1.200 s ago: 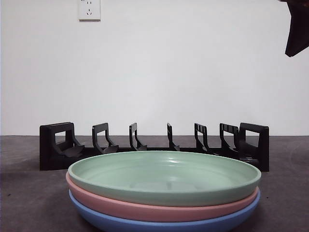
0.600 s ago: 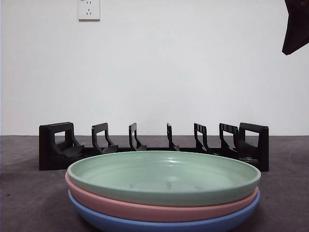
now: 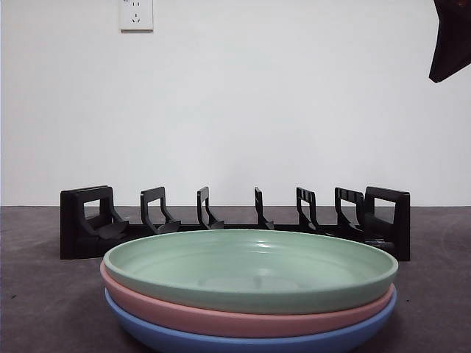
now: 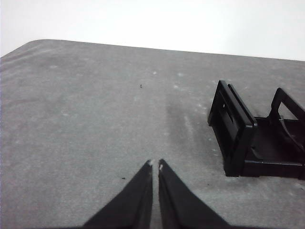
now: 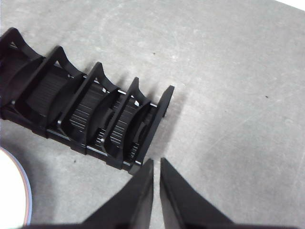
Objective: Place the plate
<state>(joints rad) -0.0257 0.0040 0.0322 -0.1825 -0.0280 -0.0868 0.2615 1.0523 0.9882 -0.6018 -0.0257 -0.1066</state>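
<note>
Three plates are stacked near the front of the table: a green plate (image 3: pixel 250 268) on top, a pink plate (image 3: pixel 221 316) under it and a blue plate (image 3: pixel 243 342) at the bottom. Behind them stands a black slotted rack (image 3: pixel 235 220) with nothing in its slots. My right gripper (image 5: pixel 156 164) hovers shut above the rack's end (image 5: pixel 157 119), and it shows as a dark tip (image 3: pixel 450 40) at the top right corner. My left gripper (image 4: pixel 155 165) is shut over bare table beside the rack's other end (image 4: pixel 238 129).
The grey tabletop (image 3: pixel 44 309) runs back to a white wall with a socket (image 3: pixel 136 15). An edge of the plate stack (image 5: pixel 24 191) shows in the right wrist view.
The dark tip at the top right corner has risen slightly and shifted a little. The plates and rack have not moved.
</note>
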